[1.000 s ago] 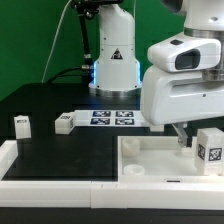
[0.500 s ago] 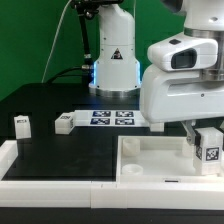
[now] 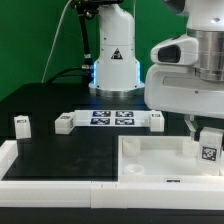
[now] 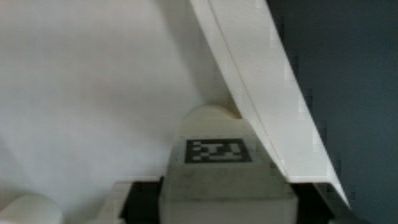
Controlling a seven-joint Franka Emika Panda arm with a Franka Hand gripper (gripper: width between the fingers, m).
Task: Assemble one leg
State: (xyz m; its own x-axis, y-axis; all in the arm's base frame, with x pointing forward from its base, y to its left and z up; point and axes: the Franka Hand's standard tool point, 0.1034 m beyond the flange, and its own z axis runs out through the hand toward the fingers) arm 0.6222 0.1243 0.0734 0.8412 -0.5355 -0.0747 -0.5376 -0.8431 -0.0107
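My gripper [image 3: 203,134] is shut on a leg [image 3: 209,150], a small white post with a black-and-white tag, and holds it over the right-hand part of the white tray [image 3: 150,172] as the exterior view shows it. In the wrist view the leg [image 4: 221,165] sits between the dark fingers [image 4: 143,198] of my gripper [image 4: 222,208], close to the tray's raised rim [image 4: 253,85]. I cannot tell whether the leg touches the tray. Three more legs lie on the black table: one [image 3: 21,124] at the exterior view's left, one [image 3: 65,122] nearer the middle, and one [image 3: 157,120] by the arm.
The marker board [image 3: 112,118] lies on the table between two of the loose legs. The robot's base [image 3: 113,62] stands behind it. A low white border [image 3: 60,180] runs along the table's front edge.
My gripper and the leg have shifted slightly toward the exterior view's right over the tray. The gripper has closed on the leg.
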